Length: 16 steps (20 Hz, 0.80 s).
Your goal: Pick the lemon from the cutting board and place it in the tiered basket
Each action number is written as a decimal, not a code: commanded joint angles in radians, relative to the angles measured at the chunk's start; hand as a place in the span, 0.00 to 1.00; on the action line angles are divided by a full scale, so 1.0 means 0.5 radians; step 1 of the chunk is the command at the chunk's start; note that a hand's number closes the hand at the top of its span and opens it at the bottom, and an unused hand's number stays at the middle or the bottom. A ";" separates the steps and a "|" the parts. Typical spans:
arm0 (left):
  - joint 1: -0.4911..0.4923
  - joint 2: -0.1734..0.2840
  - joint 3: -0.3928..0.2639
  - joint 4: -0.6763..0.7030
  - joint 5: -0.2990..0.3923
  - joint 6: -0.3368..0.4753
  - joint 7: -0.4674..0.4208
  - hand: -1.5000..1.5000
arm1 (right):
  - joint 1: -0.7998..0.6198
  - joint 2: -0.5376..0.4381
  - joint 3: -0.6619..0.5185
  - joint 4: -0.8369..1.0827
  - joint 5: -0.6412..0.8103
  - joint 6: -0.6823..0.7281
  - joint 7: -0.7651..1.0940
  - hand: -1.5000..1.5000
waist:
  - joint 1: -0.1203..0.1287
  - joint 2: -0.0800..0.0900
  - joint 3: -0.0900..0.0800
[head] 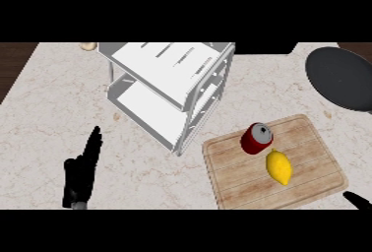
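Observation:
A yellow lemon (pixel 279 167) lies on the wooden cutting board (pixel 240 189) at the lower right of the counter. The white tiered basket (pixel 170 88) stands behind the board to the left, both shelves bare. My left hand (pixel 80 172) rests at the lower left with its fingers straight, pointing up, well away from the lemon. Only a dark tip of my right hand (pixel 357 200) shows at the lower right corner, just off the board's near right corner, so its fingers are hidden.
A red can (pixel 256 138) stands on the board right behind the lemon. A dark round pan (pixel 341 78) sits at the far right edge. A small beige object (pixel 88 46) lies behind the basket at the back left.

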 commanded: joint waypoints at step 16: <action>-0.036 -0.058 -0.069 0.016 -0.086 0.007 0.072 0.50 | -0.313 -0.533 0.813 -0.527 1.334 0.521 2.049 0.00 | 0.083 0.015 -0.001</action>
